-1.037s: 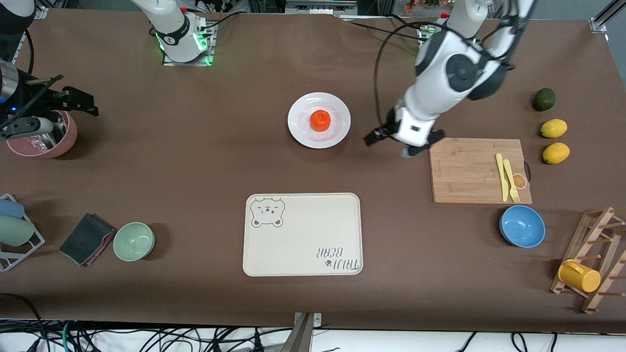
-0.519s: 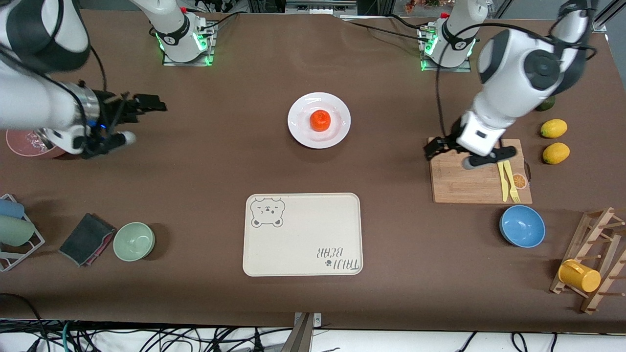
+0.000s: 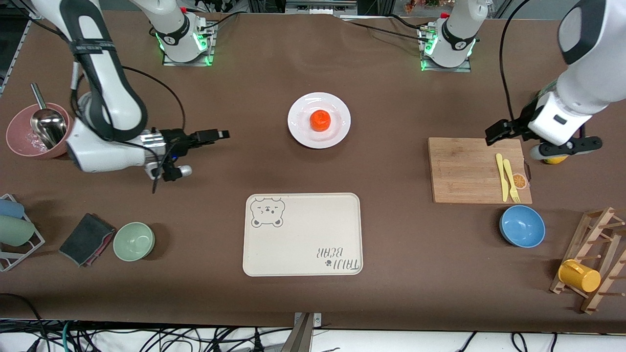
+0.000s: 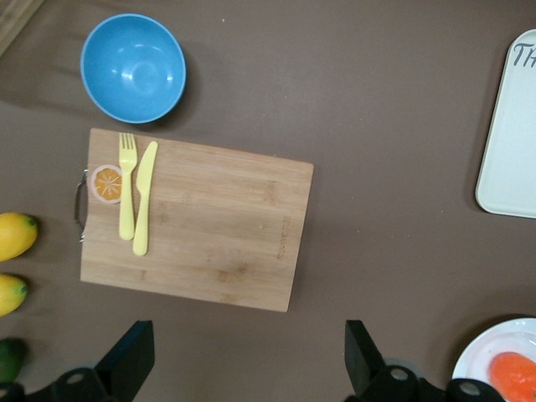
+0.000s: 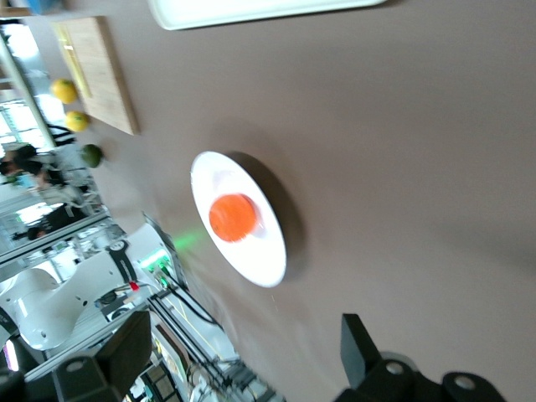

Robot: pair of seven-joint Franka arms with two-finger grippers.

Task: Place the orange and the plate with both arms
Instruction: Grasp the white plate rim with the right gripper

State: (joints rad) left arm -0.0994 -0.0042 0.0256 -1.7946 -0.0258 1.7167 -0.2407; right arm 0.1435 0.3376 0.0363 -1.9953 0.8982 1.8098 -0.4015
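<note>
So at this point the orange (image 3: 320,120) was already sitting in the middle of the plate (image 3: 339,108), and the plate was on the bare table between the two arms' ends, farther from the front camera than the bear tray (image 3: 303,234). My read: the fruit step was done and the plate itself was the job in hand, probably headed for that tray, which had nothing on it.

Going across the front view: pink bowl (image 3: 19,146) at the right arm's end had a metal ladle (image 3: 46,120) in it. The green bowl (image 3: 134,241) nearer the camera looked empty. The right gripper (image 3: 215,134) hung over bare table toward the plate, jaws spread wide in its wrist view, holding nothing. Then plate with orange, tray, cutting board (image 3: 464,171) with a yellow knife (image 3: 500,177) and fork (image 3: 511,181) on it, and an empty blue bowl (image 3: 522,226). The left gripper (image 3: 499,132) was over the board's edge, also wide open and empty.

Next move would probably call for the right gripper to close in on the plate's rim and lift level so the orange wouldn't roll
</note>
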